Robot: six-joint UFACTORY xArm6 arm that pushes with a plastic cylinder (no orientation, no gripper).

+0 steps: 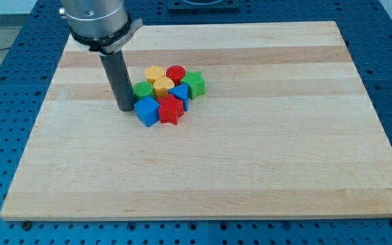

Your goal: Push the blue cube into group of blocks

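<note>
Rod end, my tip, no jaws on it, just left of blue cube, cube at near-left edge of block cluster, touching red star, green, yellow blocks behind, wooden board beneath.

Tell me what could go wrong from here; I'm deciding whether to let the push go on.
1. The blue cube already sits against the red star, so pushing further from my tip, at the cube's left in the view, would likely shove the cluster apart rather than tighten it.
2. The rod also stands close to the green block; a drift toward the view's top could knock that one instead.
3. An off-centre push may spin the cube past the star.
</note>
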